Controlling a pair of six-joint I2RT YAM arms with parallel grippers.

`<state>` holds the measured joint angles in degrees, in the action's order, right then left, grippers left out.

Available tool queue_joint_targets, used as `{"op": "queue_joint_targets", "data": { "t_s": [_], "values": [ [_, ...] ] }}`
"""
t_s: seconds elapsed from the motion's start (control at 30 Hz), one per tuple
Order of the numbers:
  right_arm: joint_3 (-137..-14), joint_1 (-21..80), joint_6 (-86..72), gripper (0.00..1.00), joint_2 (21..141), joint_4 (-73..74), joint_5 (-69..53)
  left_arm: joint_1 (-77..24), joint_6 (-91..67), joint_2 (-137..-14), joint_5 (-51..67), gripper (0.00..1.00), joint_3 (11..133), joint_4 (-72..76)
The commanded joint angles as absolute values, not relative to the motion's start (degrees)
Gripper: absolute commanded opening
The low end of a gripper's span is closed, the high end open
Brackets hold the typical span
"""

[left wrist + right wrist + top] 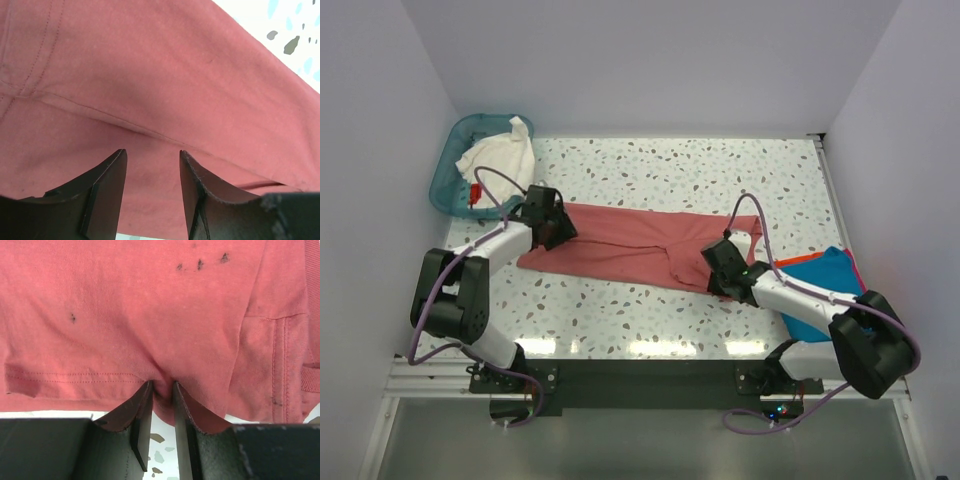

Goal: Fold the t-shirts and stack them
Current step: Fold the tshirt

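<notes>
1. Left gripper [152, 156] stands spread, gripping nothing; the red shirt [165, 75] lies just under and ahead of its tips.
2. Right gripper [162, 386] pinches a fold of that shirt's near edge between its tips.

surface: table [650, 165], white with dark specks
middle: red shirt [620, 240] spread left to right
far left corner: basket [448, 165]
right edge: folded blue shirt [825, 275] over orange shirt [800, 259]

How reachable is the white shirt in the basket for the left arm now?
Probably yes: the white shirt lies in the basket just beyond the left gripper, nothing between, jaws open over the salmon-red shirt.
</notes>
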<state>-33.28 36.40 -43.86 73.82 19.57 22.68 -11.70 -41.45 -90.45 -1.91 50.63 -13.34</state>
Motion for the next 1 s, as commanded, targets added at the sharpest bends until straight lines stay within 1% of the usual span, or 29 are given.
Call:
{"op": "queue_joint_targets", "data": {
  "t_s": [0.0,0.07,0.3,0.47,0.6,0.77,0.8,0.87,0.9,0.93,0.97],
  "values": [
    [-34.5,34.9,-44.3,0.27,72.9,17.8,21.1,-12.0,-42.4,-89.5,-3.8,0.50,49.9,-13.7],
    [-35.2,32.2,-43.3,0.27,73.6,17.0,18.4,-12.0,-42.5,-89.1,-4.4,0.48,49.0,-13.9],
    [-40.0,28.0,-40.8,0.27,79.4,16.0,16.9,-12.0,-45.9,-87.4,-4.7,0.39,41.1,-12.3],
    [-44.8,24.4,-38.9,0.27,89.6,14.3,12.9,-12.9,-47.9,-87.0,-3.6,0.32,37.1,-10.9],
    [-50.6,21.1,-37.3,0.27,96.9,14.6,9.6,-15.5,-49.7,-85.5,-3.3,0.30,34.4,-10.7],
    [-66.0,16.9,-34.5,0.27,107.5,18.9,6.9,-20.8,-52.9,-82.9,-2.6,0.30,32.2,-11.5],
    [-72.3,16.6,-33.1,0.27,109.8,21.2,6.8,-21.8,-53.5,-82.0,-2.5,0.29,31.6,-11.8],
    [-79.3,16.3,-31.7,0.27,116.4,23.7,7.1,-24.1,-55.9,-80.9,-2.3,0.29,30.7,-11.6],
    [-87.5,16.3,-29.8,0.27,118.9,27.4,7.1,-26.6,-56.9,-79.7,-2.3,0.29,29.7,-11.3],
    [-91.8,16.3,-28.8,0.27,124.0,29.2,7.0,-28.2,-59.0,-79.2,-2.1,0.30,29.2,-11.0],
    [-95.7,16.3,-27.9,0.28,126.2,30.5,6.9,-29.8,-60.0,-78.8,-2.1,0.30,28.9,-10.7]
  ]
}}
